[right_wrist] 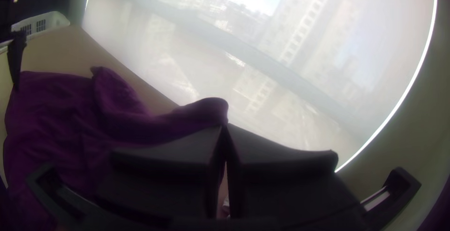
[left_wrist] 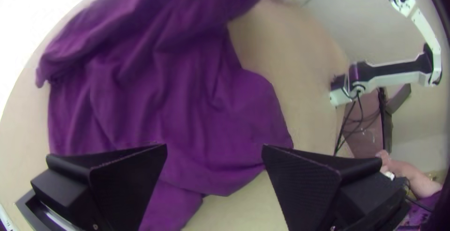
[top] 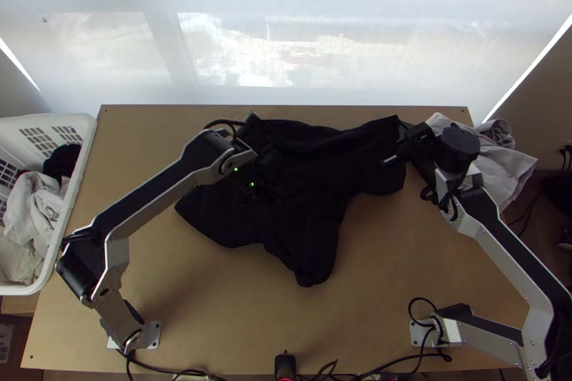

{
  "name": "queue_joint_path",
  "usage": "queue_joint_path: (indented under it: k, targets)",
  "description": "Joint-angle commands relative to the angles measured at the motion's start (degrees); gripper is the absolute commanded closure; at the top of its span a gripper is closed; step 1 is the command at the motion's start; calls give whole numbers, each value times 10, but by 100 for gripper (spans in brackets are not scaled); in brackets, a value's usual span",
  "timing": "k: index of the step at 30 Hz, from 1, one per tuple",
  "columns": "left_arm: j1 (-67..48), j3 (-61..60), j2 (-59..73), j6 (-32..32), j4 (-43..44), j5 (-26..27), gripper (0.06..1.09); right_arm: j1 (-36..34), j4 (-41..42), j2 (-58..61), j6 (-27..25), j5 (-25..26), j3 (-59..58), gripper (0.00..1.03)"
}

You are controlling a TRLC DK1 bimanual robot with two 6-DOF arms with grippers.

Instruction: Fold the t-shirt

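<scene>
The t-shirt point(top: 304, 188) lies loosely spread and rumpled across the table's middle, dark from above and purple in the left wrist view point(left_wrist: 187, 95) and right wrist view point(right_wrist: 61, 128). My left gripper point(top: 263, 158) is over its left part; in its wrist view the left gripper point(left_wrist: 214, 147) stands open above the cloth, nothing between the fingers. At the shirt's far right corner is my right gripper point(top: 402, 146). From its own wrist, the right gripper point(right_wrist: 225, 127) has its fingertips together on a raised edge of the cloth.
A white basket point(top: 82, 166) with clothes stands at the table's left edge. Light grey cloth point(top: 504, 166) lies at the right edge beneath the right arm's wrist. Bare tabletop point(top: 236, 295) shows nearer the bases; a window blind point(top: 286, 59) rises behind.
</scene>
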Motion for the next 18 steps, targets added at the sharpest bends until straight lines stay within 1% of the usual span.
queue_joint_path:
  k: [1,3,5,11,18]
  targets:
    - [-81,-17,33,10,-39,-3,11,-6,7,1,7,-1,-2,100]
    - [-101,-27,42,18,-37,-46,11,-6,8,1,7,0,-3,100]
    - [-116,-46,40,27,-20,-60,11,-5,13,1,7,0,-3,100]
    - [-175,-76,37,38,-15,-79,11,-5,29,7,21,0,-4,100]
    - [-223,-70,45,40,-16,-79,11,-5,47,11,21,0,-4,100]
